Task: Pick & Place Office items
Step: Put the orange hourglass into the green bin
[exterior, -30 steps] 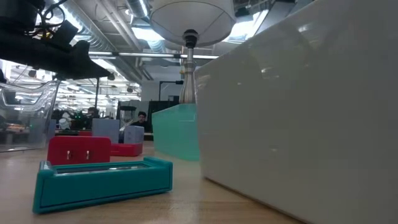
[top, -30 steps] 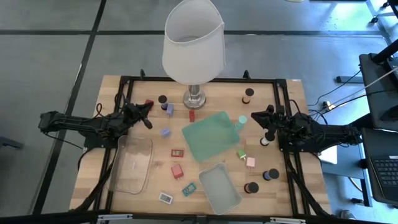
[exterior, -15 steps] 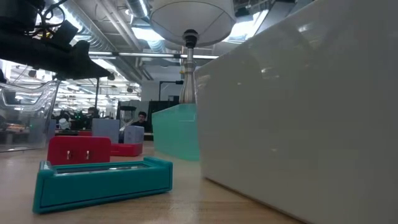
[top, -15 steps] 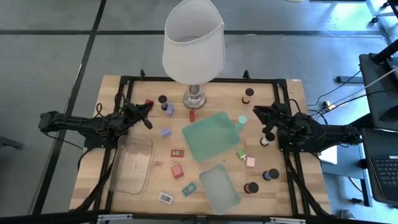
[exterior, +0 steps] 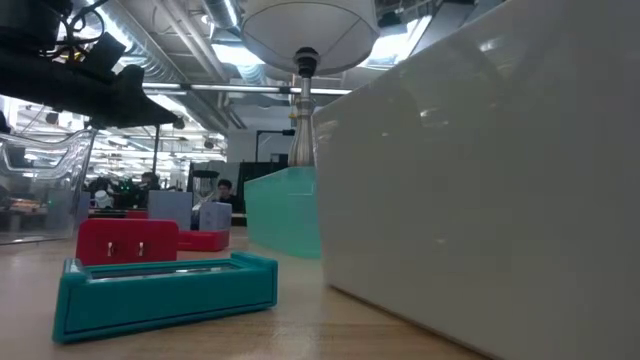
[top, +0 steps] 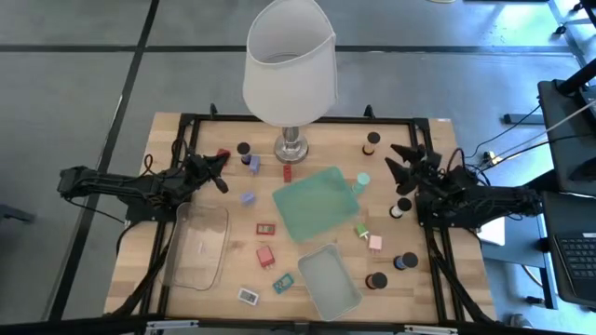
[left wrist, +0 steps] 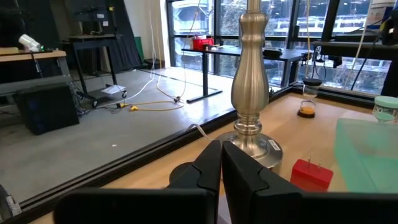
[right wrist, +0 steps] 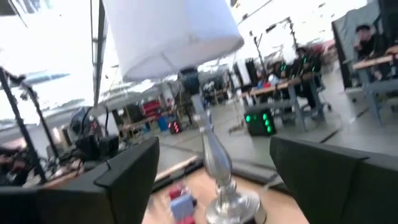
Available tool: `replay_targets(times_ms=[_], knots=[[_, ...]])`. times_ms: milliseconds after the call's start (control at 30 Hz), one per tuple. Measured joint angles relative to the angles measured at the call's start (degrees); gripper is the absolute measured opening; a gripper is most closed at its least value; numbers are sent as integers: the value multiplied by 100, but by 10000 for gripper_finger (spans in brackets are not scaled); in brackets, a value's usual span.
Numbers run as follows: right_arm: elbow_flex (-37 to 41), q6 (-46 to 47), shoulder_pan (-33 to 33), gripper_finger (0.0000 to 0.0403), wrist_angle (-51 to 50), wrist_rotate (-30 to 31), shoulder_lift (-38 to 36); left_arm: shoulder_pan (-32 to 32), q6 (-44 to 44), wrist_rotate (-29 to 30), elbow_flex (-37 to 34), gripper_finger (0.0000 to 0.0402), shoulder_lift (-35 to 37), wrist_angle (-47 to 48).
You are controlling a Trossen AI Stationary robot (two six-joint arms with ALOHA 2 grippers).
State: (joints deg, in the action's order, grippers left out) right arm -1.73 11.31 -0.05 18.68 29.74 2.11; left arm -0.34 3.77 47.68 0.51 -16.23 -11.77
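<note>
High view: right gripper [top: 400,160] hung with fingers spread wide near the table's right edge, nothing between them, a black-topped cylinder [top: 396,210] just beside it. Left gripper [top: 218,170] stayed pressed together, empty, near the lamp [top: 290,65].

It was a robotics lab in a large open-plan industrial hall. A wooden table [top: 168,130] stood on a grey concrete floor [top: 74,84], beneath exposed ceiling pipes [exterior: 200,60]. Behind were workbenches [left wrist: 37,62], tall windows [left wrist: 199,18], loose cables [left wrist: 149,99] and people at desks [right wrist: 364,37].
</note>
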Motion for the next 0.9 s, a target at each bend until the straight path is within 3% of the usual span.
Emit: replay_targets(times_ms=[267,633,900], knots=[[-776,5,2,311,-50,202,1008,0,0,-2,0,12,0,0],[-2305,1317,-22,313,-2313,1962,3166,0,0,-1,0,8,0,0],[-3294,1676,-435,350,-3021,1243,4340,0,0,-2,0,9,0,-1]])
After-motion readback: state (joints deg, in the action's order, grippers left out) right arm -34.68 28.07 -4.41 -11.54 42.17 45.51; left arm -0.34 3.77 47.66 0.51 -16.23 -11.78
